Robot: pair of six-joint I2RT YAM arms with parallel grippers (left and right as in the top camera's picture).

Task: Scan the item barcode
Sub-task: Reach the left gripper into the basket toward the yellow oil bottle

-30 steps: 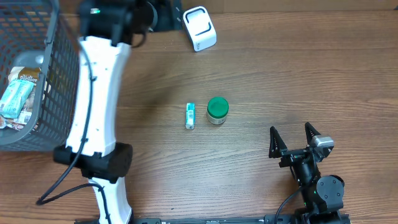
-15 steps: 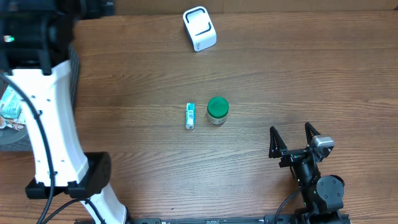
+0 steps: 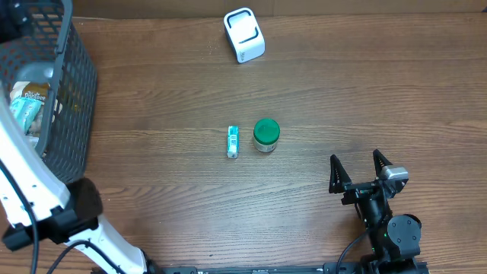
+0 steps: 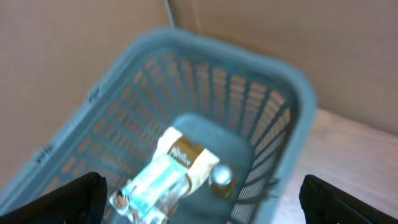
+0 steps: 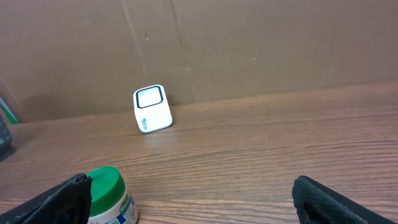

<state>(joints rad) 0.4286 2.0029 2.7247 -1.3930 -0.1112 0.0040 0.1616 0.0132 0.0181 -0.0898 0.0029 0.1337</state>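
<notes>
The white barcode scanner (image 3: 243,34) stands at the table's far edge, and shows in the right wrist view as the scanner (image 5: 152,109). A green-lidded jar (image 3: 266,135) and a small teal tube (image 3: 233,141) lie mid-table. My right gripper (image 3: 359,171) rests open near the front right; the jar (image 5: 109,196) sits well off to its left. My left gripper (image 4: 199,205) hangs open and empty above the grey basket (image 4: 205,87), over a teal packet (image 4: 155,183), a tan packet (image 4: 186,152) and a small round jar (image 4: 221,176). In the overhead view the white left arm (image 3: 23,175) and the black right gripper show.
The mesh basket (image 3: 72,91) fills the far left corner and holds packets (image 3: 23,114). A brown cardboard wall (image 5: 249,43) backs the table behind the scanner. Bare wood lies between the jar and my right gripper.
The left arm has swung further left, over the basket. The right arm, jar, tube and scanner have not moved.
</notes>
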